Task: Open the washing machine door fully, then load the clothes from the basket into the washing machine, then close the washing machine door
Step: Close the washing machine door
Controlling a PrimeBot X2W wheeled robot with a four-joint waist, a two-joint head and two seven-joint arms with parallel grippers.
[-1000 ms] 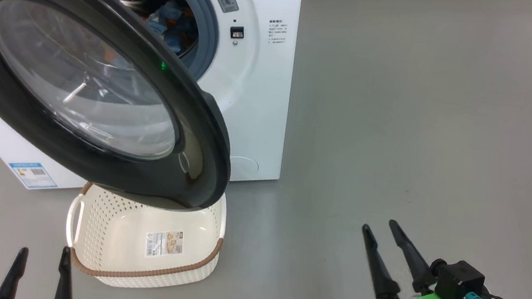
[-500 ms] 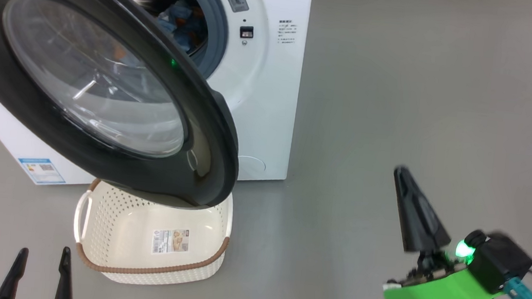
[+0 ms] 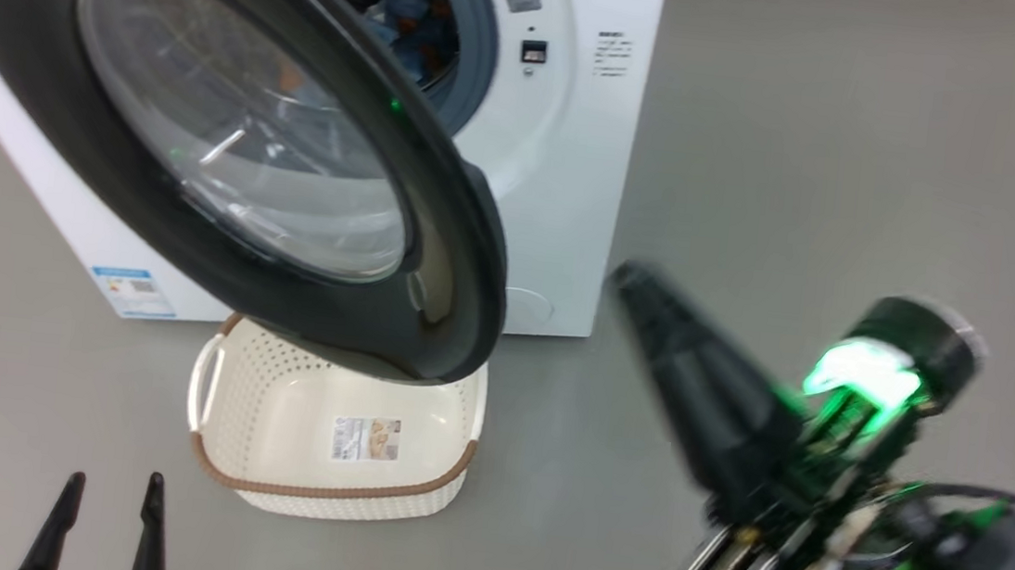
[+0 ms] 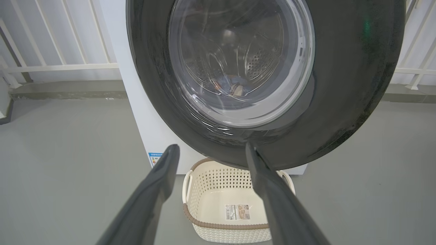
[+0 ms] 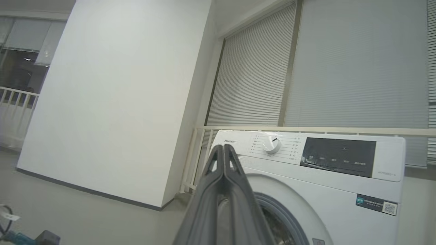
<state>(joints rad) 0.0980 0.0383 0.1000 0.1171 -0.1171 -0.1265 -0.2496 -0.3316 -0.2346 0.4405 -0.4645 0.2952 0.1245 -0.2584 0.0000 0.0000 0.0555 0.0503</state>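
The washing machine door point(image 3: 464, 253) hangs open, its black ring and glass bowl above the basket point(image 3: 329, 491). The basket's floor shows nothing but a paper label. Light-blue and orange clothes point(image 3: 412, 20) lie inside the drum of the washing machine point(image 3: 574, 170). My left gripper point(image 3: 114, 480) stands open at the lower left, short of the basket; in its wrist view the left gripper point(image 4: 211, 153) frames the door point(image 4: 340, 102) and the basket point(image 4: 221, 225). My right gripper point(image 3: 629, 283) is shut on nothing, raised right of the machine, pointing up-left. In its wrist view the right gripper point(image 5: 223, 149) points at the washing machine point(image 5: 323, 177).
Grey floor point(image 3: 854, 169) spreads to the right of the machine. A control knob point(image 5: 271, 145) and a dark display sit on the machine's top panel. A white railing point(image 4: 61, 66) and a white wall point(image 5: 119, 102) stand behind.
The right gripper has shut and swung up and left toward the machine. The camera has shifted, so the scene sits further right. The left gripper keeps its place, open.
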